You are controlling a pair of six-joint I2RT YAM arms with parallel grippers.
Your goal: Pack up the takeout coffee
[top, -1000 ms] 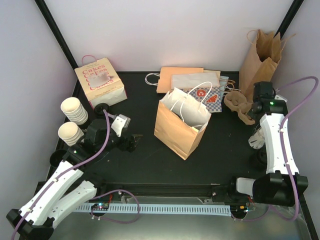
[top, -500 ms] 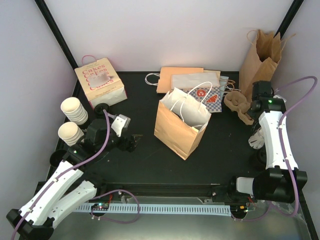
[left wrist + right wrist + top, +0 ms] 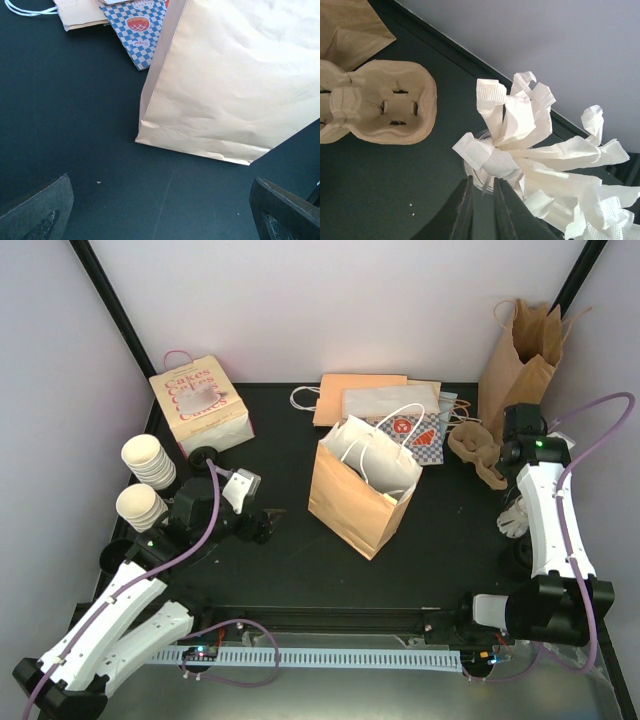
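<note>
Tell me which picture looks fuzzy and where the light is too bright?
Left wrist view: the paper bag glares pale toward the top right, and the left fingers in the bottom corners are dark and blurry. Right wrist view: the white napkins are bright but sharp; the right fingers are soft, dark shapes. Top view: evenly lit and sharp across the table.

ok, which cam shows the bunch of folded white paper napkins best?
Right wrist: the bunch of folded white paper napkins fills much of the frame, fanned out and close up. Top external shows only a small white patch of it, tucked beside the right arm. Left wrist doesn't show it at all.
</note>
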